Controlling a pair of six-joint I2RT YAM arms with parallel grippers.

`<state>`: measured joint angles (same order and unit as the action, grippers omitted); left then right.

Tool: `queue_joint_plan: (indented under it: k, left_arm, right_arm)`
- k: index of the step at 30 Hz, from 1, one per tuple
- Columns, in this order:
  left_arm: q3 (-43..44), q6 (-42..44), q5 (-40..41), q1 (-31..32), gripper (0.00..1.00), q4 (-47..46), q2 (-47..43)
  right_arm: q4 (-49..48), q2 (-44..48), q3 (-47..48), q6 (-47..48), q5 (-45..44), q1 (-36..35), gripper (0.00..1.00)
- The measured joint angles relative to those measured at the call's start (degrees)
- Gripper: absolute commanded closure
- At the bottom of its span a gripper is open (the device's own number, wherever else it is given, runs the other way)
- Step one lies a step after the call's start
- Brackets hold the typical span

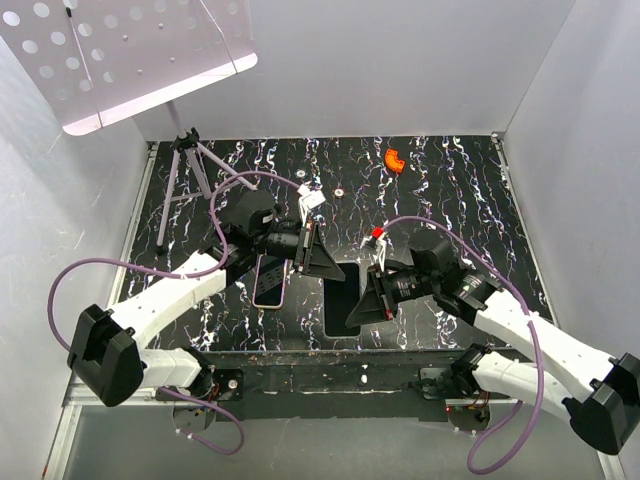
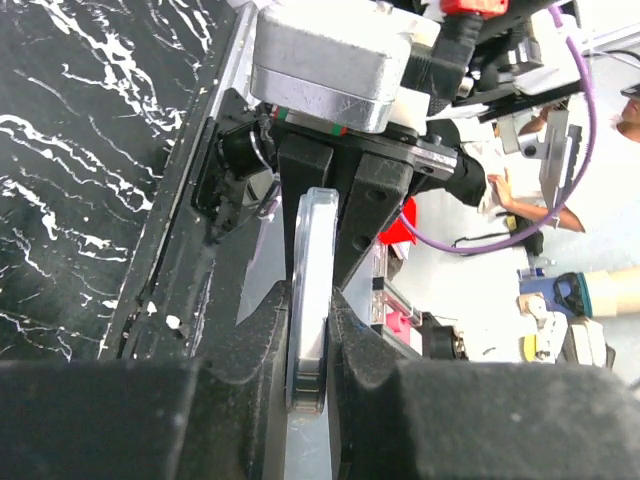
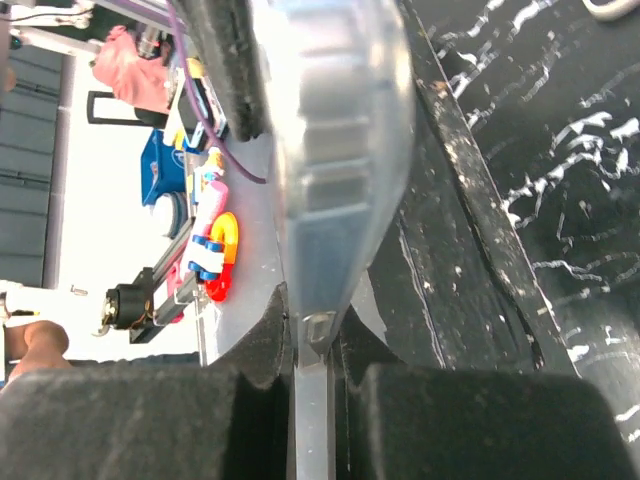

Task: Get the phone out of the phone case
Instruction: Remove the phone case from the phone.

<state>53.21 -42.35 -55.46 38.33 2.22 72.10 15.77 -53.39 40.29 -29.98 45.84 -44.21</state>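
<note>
1. Phone case (image 1: 342, 298) appears to be held flat well above the table (image 1: 450, 200), the largest thing here, near its 6 o'clock edge. Lower the case and keep it level so that anything that comes loose drops only a little.
2. From both wrist views the case shows edge-on as a thin, clear-looking strip. I cannot tell whether the phone sits inside it. A pale-rimmed slab (image 1: 270, 282) lies on the table just beside the case at 9 o'clock and may be the phone.
3. The left gripper (image 2: 312, 312) reaches in from 10 o'clock, its jaws clenched on one edge of the case. It seems best used as the anchor, holding firm without twisting.
4. The right gripper (image 3: 315, 322) reaches in from 4 o'clock, its jaws clamped on the opposite rim. The rim should be peeled back slowly from there, flexing only the soft lip. A sharp pull could flick the case out of either grip.
5. Both holds are narrow pinches at the very edge, so slipping looks like the main risk. Move one arm at a time.
</note>
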Motion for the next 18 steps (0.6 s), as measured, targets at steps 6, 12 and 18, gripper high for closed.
queue_joint_plan:
  k: [6,12,18]
  left_arm:
    - [1.57,-4.81,1.70,-0.11,0.41,-0.61,-1.01]
    - [-1.92,-13.03,3.85,-0.07,0.51,-8.04,-3.06]
    - [-3.82,-18.93,4.04,0.26,0.84,-15.04,-1.88]
  right_arm:
    - [-11.13,3.56,-3.85,-5.16,0.31,0.24,0.99]
    - [-18.27,4.07,-5.60,-10.60,-0.66,1.84,0.99]
    - [-23.39,1.90,-5.31,-13.49,1.03,2.75,0.99]
